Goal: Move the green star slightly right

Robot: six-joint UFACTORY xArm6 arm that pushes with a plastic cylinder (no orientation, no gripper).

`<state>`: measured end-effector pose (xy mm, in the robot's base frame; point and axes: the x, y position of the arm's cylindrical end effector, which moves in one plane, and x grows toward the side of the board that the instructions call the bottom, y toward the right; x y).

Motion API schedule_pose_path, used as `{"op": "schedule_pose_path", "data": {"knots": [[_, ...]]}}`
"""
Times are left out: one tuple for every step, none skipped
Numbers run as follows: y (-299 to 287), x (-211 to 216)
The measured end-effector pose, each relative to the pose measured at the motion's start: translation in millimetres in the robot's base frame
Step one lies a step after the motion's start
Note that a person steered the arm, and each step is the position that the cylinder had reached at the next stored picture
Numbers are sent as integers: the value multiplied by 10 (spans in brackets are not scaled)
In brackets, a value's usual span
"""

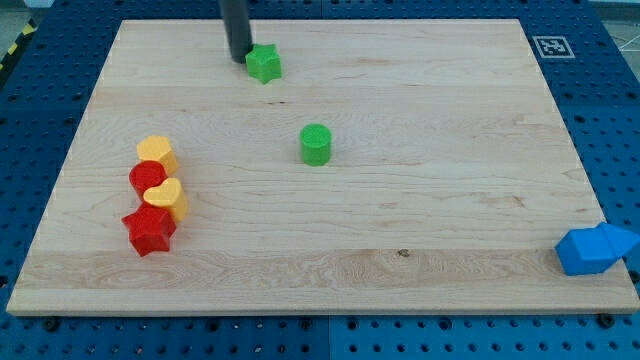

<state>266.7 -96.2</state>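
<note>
My tip (240, 58) is seen pressed against the green star's (264, 64) left side; nothing is pinched; the green cylinder (315, 144) is set below-right of the star.

I see a green star (264, 64), a green cylinder (315, 144), yellow (157, 153) and red (148, 230) blocks, two blue blocks (594, 248), my dark tip (240, 57), and a pale wooden board (420, 200).

Eight blocks are counted on the board (420, 200): two green, two yellow, two red, two blue. One rod is seen.
</note>
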Motion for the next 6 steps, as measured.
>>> {"op": "schedule_pose_path", "data": {"knots": [[316,67],[98,160],[-216,194],[46,345],[454,373],[756,372]]}}
